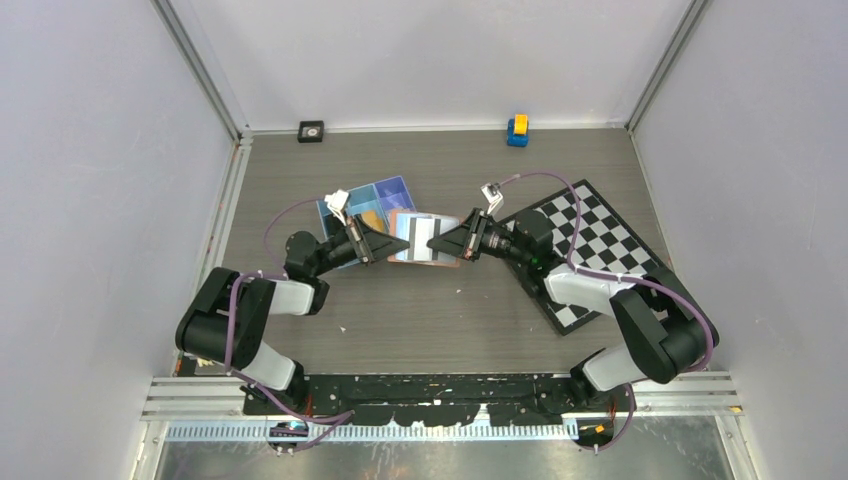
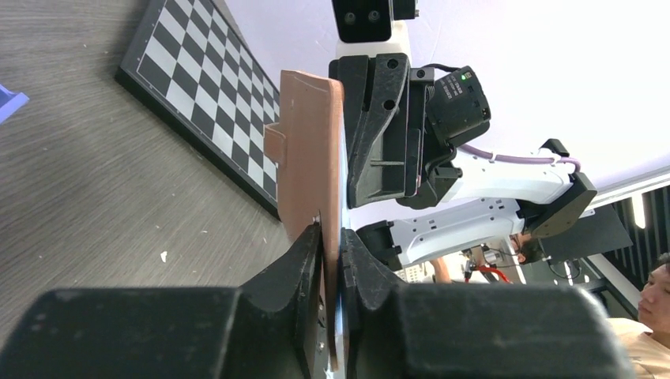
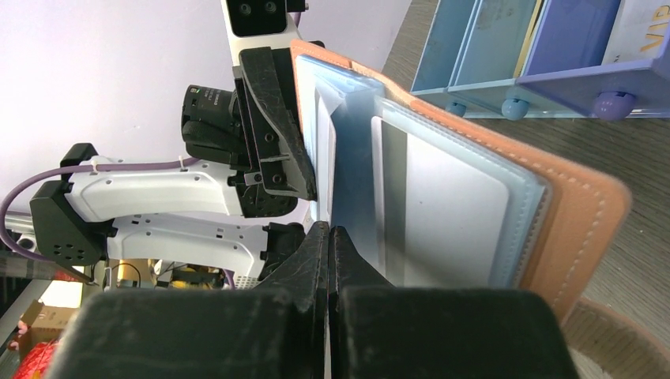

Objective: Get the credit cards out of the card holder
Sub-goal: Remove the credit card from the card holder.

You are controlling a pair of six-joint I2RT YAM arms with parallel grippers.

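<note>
We've got the tan leather-like folding card holder (image 3: 585, 207) hanging open above the worktop (image 1: 430, 320), beside the blue compartment tray (image 3: 569, 79). The left claw (image 2: 333, 260) clamps its edge. The right claw (image 3: 329, 253) is pinched tight at its pale sleeves, with a pale grey-striped plastic card (image 3: 450, 213) tucked inside.

Left end effector (image 1: 386, 245), right end effector (image 1: 441, 243) — both clamped.

Two matching robot arms, the left arm (image 1: 250, 310) and the right arm (image 1: 640, 325), are built of glossy black joint housings alternating with smooth white link shells. A thin purple cable (image 2: 510, 157) runs along each arm, clipped to the white shell, and a small green light (image 2: 466, 75) glows on the right arm's black wrist motor. The left claw (image 1: 391, 243) and right claw (image 1: 448, 243) are matt black, each with two wedge-shaped plastic fingers pierced by round screw holes.
</note>
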